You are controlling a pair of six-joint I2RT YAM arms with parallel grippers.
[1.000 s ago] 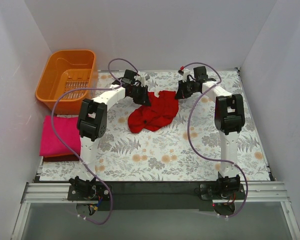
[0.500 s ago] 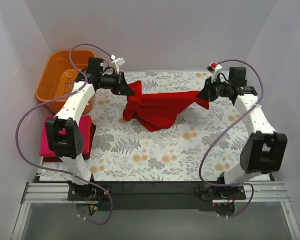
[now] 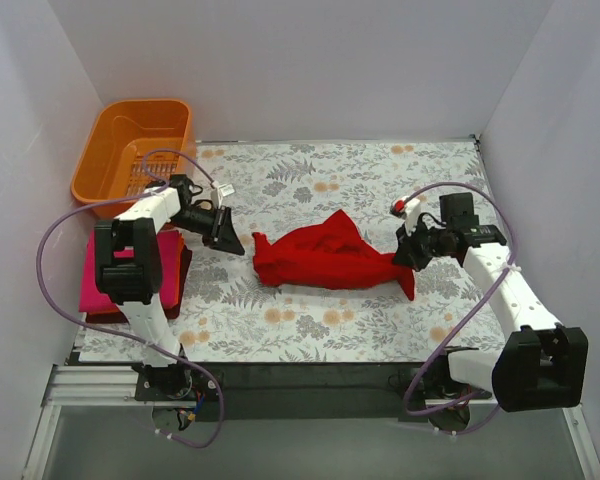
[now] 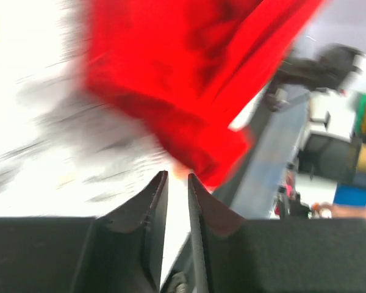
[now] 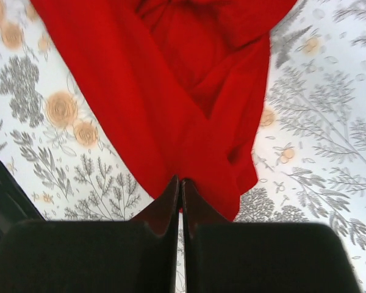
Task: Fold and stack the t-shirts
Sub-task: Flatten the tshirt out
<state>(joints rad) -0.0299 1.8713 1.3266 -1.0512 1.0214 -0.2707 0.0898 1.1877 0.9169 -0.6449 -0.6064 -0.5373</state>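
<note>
The bright red t-shirt (image 3: pixel 320 262) lies crumpled and stretched sideways on the middle of the floral cloth (image 3: pixel 310 325). My right gripper (image 3: pixel 402 258) is shut on its right end; in the right wrist view the jaws (image 5: pixel 180 180) pinch the red cloth (image 5: pixel 171 79). My left gripper (image 3: pixel 228 238) is just left of the shirt's left end, apart from it. In the blurred left wrist view its jaws (image 4: pixel 177 177) stand a narrow gap apart with nothing between, and the shirt (image 4: pixel 171 73) is beyond them. A folded magenta-pink t-shirt (image 3: pixel 110 275) lies on a dark red one (image 3: pixel 130 315) at the left.
The orange slotted basket (image 3: pixel 135 150) stands at the back left, beyond the folded stack. White walls close in the back and both sides. The arm bases and a black rail (image 3: pixel 310 380) are at the near edge.
Both arms went up and toward the near side, stretching the red shirt sideways. The left gripper has let go of the shirt's left end; the right still holds.
</note>
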